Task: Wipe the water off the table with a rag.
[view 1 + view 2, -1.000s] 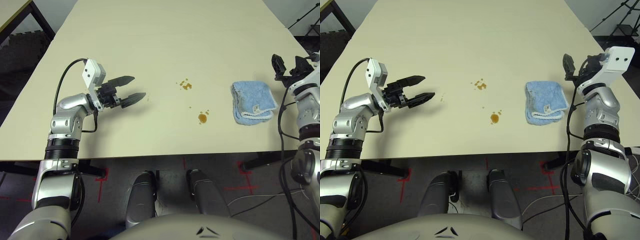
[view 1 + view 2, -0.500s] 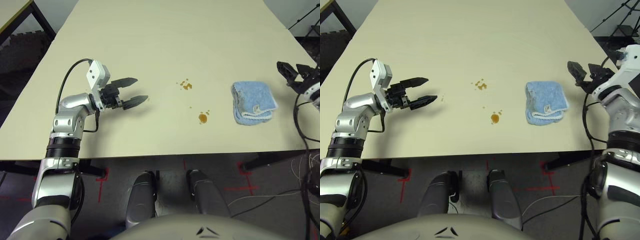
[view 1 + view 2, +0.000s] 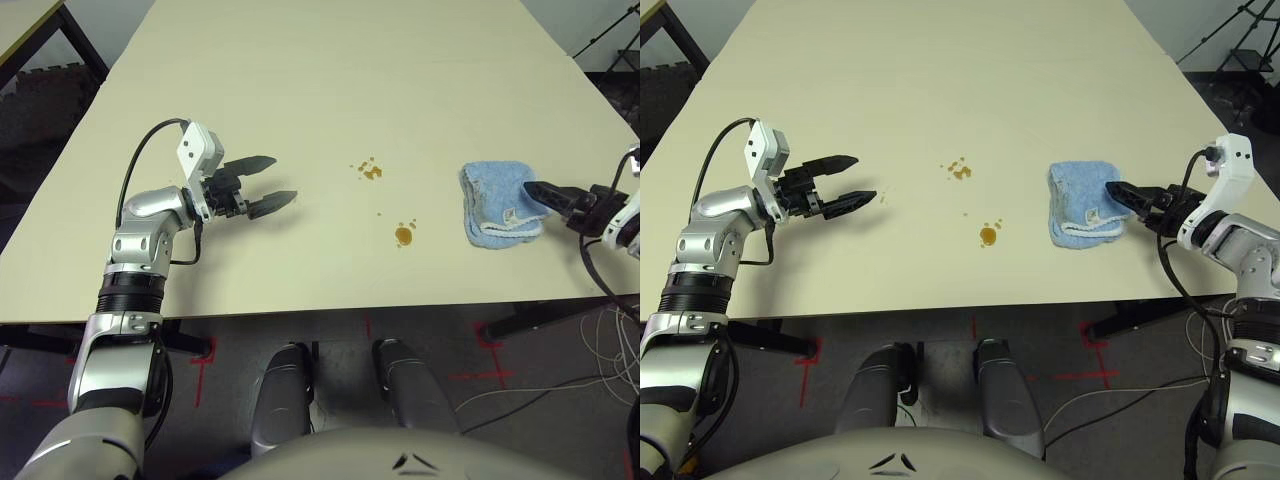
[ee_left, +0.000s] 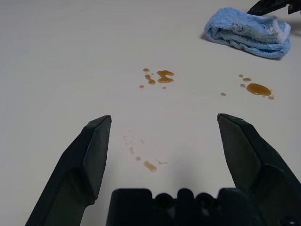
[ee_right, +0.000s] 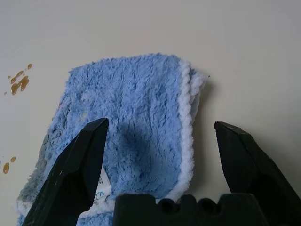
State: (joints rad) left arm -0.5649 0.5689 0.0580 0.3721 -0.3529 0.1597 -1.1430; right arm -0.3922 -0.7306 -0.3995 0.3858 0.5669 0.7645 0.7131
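Pale cream-beige flat table (image 3: 330, 70) carries a folded light blue terry rag (image 3: 497, 204) with white edging near its right edge. Left of the rag lie two small clusters of amber-brown water drops (image 3: 403, 234). Compared with a second ago, the right gripper (image 5: 160, 155) has swung down over the rag, jaws spread wide. Far left of the rag, the left gripper (image 3: 272, 181) hovers, jaws open, barely shifted.

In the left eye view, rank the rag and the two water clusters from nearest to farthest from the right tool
1. The rag, right under the right tool.
2. The nearer water cluster, left of the rag.
3. The farther water cluster, further left, toward mid-table.
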